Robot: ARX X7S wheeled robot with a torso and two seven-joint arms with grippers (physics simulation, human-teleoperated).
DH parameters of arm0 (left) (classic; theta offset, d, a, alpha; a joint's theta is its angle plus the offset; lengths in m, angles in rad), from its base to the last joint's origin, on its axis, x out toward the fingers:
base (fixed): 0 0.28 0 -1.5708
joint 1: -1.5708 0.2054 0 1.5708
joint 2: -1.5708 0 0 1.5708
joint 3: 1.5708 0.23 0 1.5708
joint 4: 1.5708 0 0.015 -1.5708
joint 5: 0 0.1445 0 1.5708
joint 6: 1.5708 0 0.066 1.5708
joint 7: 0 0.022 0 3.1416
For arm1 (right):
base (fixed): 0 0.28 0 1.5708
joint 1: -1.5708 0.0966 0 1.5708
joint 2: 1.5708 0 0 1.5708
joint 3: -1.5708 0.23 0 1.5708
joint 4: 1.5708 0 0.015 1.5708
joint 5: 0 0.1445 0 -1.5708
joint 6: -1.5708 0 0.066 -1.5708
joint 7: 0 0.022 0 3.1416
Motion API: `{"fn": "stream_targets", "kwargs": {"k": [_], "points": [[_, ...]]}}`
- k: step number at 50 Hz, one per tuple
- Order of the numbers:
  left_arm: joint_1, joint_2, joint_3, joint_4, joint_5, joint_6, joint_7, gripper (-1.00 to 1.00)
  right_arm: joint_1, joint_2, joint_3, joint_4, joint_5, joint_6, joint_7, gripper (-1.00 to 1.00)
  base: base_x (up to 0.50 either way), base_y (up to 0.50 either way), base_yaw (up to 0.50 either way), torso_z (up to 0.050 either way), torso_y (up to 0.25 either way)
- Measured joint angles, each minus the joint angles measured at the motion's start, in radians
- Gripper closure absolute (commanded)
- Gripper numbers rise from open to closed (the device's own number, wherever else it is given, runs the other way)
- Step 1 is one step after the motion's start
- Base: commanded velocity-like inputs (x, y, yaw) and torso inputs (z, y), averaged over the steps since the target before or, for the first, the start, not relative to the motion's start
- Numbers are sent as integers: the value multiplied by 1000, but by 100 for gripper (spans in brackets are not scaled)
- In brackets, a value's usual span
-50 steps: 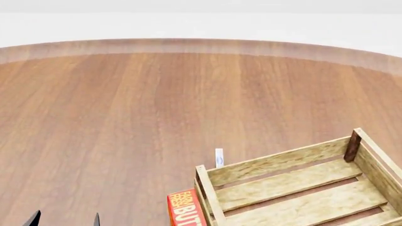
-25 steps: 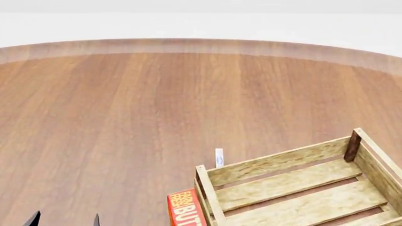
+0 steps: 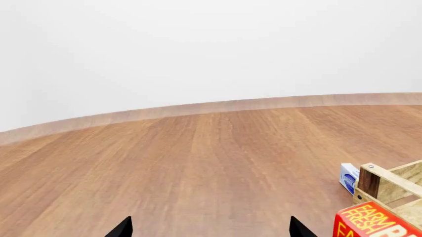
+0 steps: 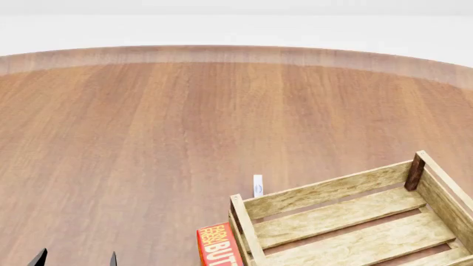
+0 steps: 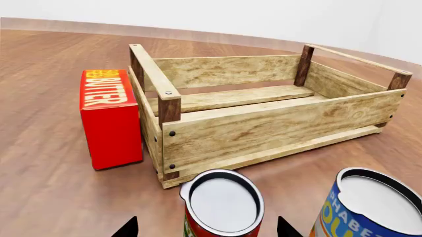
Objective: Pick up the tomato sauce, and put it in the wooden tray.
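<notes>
In the right wrist view the tomato sauce (image 5: 222, 205) stands upright, a red can with a whitish top, directly between the two black fingertips of my right gripper (image 5: 206, 229). The tips stand wide on either side of it without touching, so the gripper is open. Behind the can lies the wooden tray (image 5: 264, 123), empty; its corner also shows in the head view as the wooden tray (image 4: 355, 221). My left gripper (image 3: 209, 228) is open over bare table, its tips (image 4: 112, 259) showing at the head view's lower left. The right gripper and the can are out of the head view.
A blue-and-yellow can (image 5: 366, 207) stands right beside the tomato sauce. A red butter box (image 5: 108, 116) stands against the tray's short end, also seen as the butter box (image 4: 218, 246). A small white-and-blue packet (image 4: 257, 185) stands behind the tray. The round wooden table (image 4: 185, 122) stretches beyond.
</notes>
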Motion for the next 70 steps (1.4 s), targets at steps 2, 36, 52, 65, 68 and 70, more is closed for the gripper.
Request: {"fn": "stream_targets", "kwargs": {"k": [2, 36, 52, 65, 68, 70], "points": [[0, -1, 1, 1, 0, 0, -1, -100, 10, 0, 0, 9, 7, 6, -3, -100, 0, 0, 0, 0, 0], [-3, -12, 17, -3, -12, 5, -17, -100, 109, 3, -3, 86, 91, 63, -34, -100, 0, 0, 0, 0, 0], [-5, -16, 24, -6, -17, 9, -24, -100, 129, 6, -11, 105, 106, 69, -36, -100, 0, 0, 0, 0, 0], [-7, -20, 29, -8, -22, 10, -29, -100, 137, 11, -17, 107, 113, 76, -33, -100, 0, 0, 0, 0, 0], [-6, -21, 30, -7, -23, 10, -31, -100, 137, 12, -19, 107, 114, 76, -32, -100, 0, 0, 0, 0, 0], [-6, -22, 31, -6, -23, 10, -32, -100, 137, 12, -20, 107, 115, 76, -31, -100, 0, 0, 0, 0, 0]]}}
